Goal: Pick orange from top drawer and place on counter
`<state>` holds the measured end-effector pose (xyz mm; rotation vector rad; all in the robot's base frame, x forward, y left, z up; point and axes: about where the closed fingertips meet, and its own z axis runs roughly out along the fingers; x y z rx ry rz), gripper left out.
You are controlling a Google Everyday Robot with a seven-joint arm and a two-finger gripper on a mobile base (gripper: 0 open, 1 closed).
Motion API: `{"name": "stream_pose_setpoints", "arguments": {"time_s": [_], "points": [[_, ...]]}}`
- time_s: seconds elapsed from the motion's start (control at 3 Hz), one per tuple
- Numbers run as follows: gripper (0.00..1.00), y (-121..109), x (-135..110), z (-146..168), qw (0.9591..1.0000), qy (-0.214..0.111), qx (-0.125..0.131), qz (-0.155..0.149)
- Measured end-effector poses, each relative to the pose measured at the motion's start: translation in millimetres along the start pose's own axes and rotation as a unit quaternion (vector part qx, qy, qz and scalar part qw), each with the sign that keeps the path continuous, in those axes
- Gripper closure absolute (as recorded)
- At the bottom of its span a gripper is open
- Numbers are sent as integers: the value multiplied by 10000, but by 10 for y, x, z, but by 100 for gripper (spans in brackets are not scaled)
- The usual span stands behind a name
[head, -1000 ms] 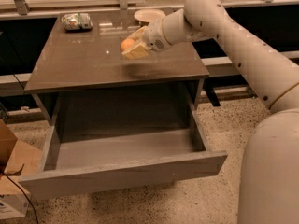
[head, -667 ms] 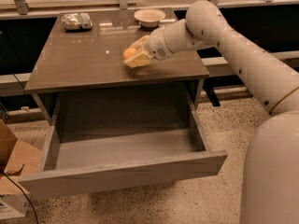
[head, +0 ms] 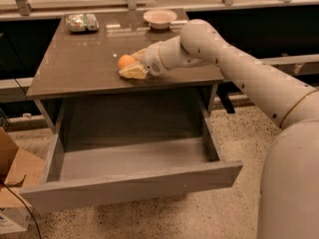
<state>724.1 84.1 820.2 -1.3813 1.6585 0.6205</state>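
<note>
Fingers (head: pixel 132 72) of mine are releasing the orange (head: pixel 125 61), one pale pad under it and one behind, low over the front middle of the counter (head: pixel 75 68). I cannot tell whether the fruit rests on the surface or hangs just above it. I judge this to be the placing step: the orange is out of the drawer (head: pixel 134 183), which stands pulled out at 6 o'clock below the counter edge. The next move calls for easing my open fingers clear of the fruit gently so it does not roll toward the near edge, then drawing back toward 3 o'clock, where my arm (head: pixel 224 59) comes in. The orange is round, so it has no long axis and points nowhere that I can make out. A bowl (head: pixel 160 18) sits at 1 o'clock from it, a packet (head: pixel 82 22) at 11 o'clock, both well apart.
</note>
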Motion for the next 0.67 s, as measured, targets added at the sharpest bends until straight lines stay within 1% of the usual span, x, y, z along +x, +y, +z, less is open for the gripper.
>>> {"name": "stream_pose_setpoints", "arguments": {"time_s": [0.33, 0.67], "points": [[0, -119, -75, 24, 10000, -1, 1, -1], [0, -120, -75, 24, 10000, -1, 1, -1]]}}
